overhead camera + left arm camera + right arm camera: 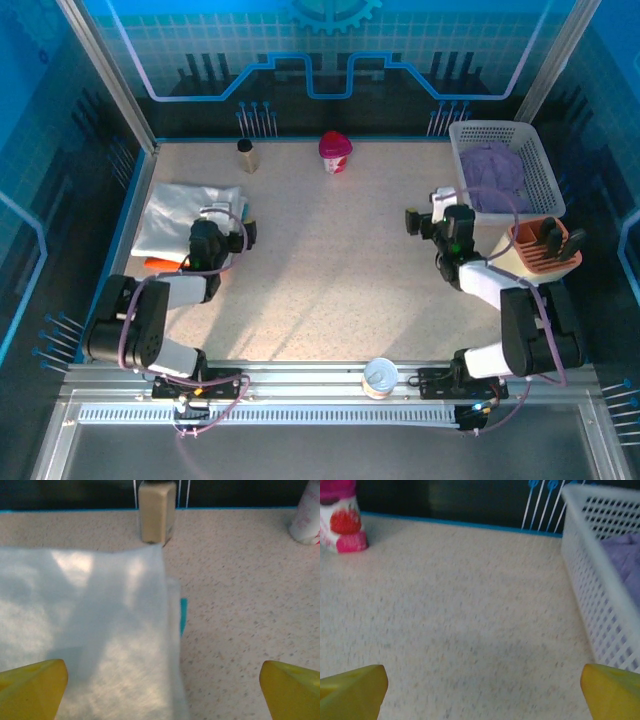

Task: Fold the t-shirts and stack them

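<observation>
A folded white t-shirt [180, 212] lies flat at the table's left side, with an orange shirt's edge [160, 264] peeking out from under its near side. My left gripper [226, 224] hovers open over the white shirt's right edge [85, 630], its yellow fingertips [32, 685] wide apart; a teal sliver [183, 615] shows beside the cloth. The lavender shirt [492, 175] lies crumpled in the white mesh basket [545, 170]. My right gripper [432, 216] stands open over bare table just left of the basket [592, 605], with the lavender cloth [625, 560] showing inside it.
A tan bottle [246, 155] stands at the back left, just beyond the white shirt [157, 512]. A pink-and-white cup [335, 152] stands at the back centre [342, 522]. A tin can [381, 378] sits on the near rail. A terracotta holder [543, 247] rests by the right arm.
</observation>
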{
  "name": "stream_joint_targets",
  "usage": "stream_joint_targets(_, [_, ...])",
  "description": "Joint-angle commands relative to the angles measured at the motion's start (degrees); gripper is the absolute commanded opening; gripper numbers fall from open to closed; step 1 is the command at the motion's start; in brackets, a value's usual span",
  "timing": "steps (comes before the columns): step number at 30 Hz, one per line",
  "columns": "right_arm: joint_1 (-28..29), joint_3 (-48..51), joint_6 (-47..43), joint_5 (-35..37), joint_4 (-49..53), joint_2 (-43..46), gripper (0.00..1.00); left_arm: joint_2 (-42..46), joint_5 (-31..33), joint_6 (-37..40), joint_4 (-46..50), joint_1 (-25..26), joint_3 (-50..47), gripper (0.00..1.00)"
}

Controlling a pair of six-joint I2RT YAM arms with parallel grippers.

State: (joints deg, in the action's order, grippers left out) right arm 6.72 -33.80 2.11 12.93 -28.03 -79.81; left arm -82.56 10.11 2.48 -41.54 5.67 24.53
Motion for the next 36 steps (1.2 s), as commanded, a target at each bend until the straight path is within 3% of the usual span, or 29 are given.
stream_joint_targets(1, [0.5,-9.9,7.8,5.2,20.5,0.9,1.00,4.9,5.0,1.4,13.1,2.8,6.4,0.99])
stream_joint_targets(5, [0.4,-28.2,17.6,8.9,42.6,-5.7,1.00,7.0,3.3,-6.4,28.3,3.0,14.4,0.99])
stream_joint_targets(8, [-0.9,-42.2,19.7,4.5,56.4,-12.9,1.00,7.6,1.6,-11.2,35.4,3.5,17.9,0.99])
stream_joint_targets(13, [-2.6,-59.6,24.2,3.7,69.2,-23.2,1.00,9.5,-2.7,-15.9,42.8,4.4,19.7,0.99])
stream_joint_targets(16, [-4.3,-64.3,28.4,3.5,70.2,-26.0,0.99,11.3,-4.5,-17.9,45.2,5.7,19.2,0.98])
stream_joint_targets(21, [-7.7,-66.3,36.8,5.2,67.5,-28.3,0.89,14.8,-5.5,-21.0,47.4,9.1,17.2,0.96])
stream_joint_targets(32, [-11.3,-71.9,46.8,15.0,67.8,-35.5,0.87,17.7,-5.1,-26.4,48.7,16.4,13.4,0.96])
stream_joint_targets(36, [-12.4,-78.4,47.9,14.1,71.7,-41.8,0.86,18.9,-4.9,-26.9,49.2,18.0,12.8,0.96])
